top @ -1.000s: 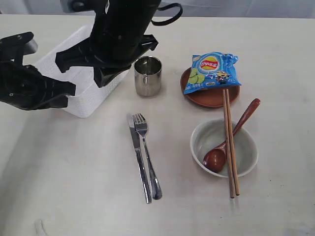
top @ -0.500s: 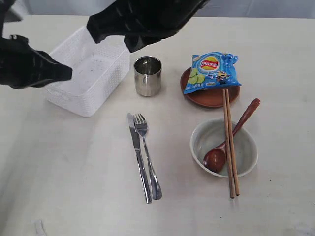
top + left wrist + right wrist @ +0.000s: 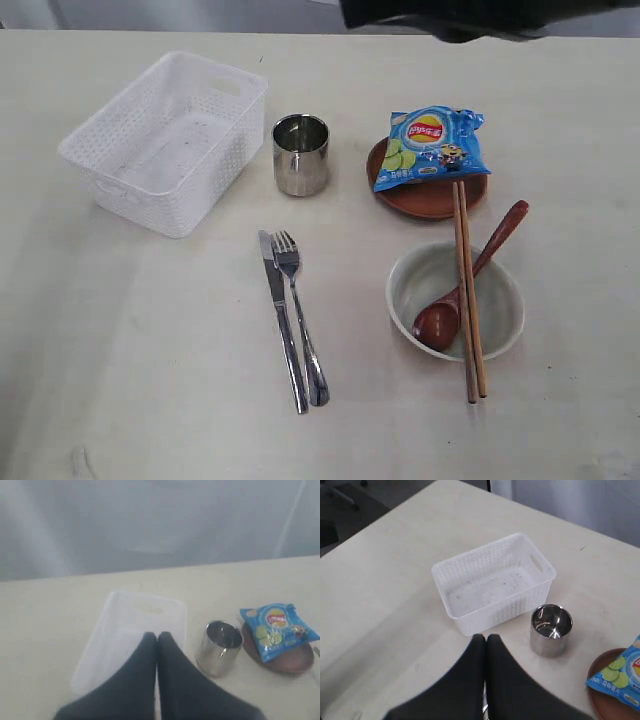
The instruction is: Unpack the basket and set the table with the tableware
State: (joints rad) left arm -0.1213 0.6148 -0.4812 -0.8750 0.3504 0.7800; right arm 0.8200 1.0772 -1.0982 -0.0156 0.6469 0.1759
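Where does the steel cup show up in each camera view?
Exterior view: steel cup upper middle, between white basket and chip bag.
Left wrist view: steel cup between white basket and chip bag.
Right wrist view: steel cup just off the white basket corner.
Shared landmark: the white basket.

The exterior camera is looking steeply down on the tabletop (image 3: 150, 350); both wrist cameras are looking from high past the left pincer (image 3: 157, 636) and right pincer (image 3: 486, 637), sharing the basket (image 3: 490, 611) and cup (image 3: 551, 632) beyond.
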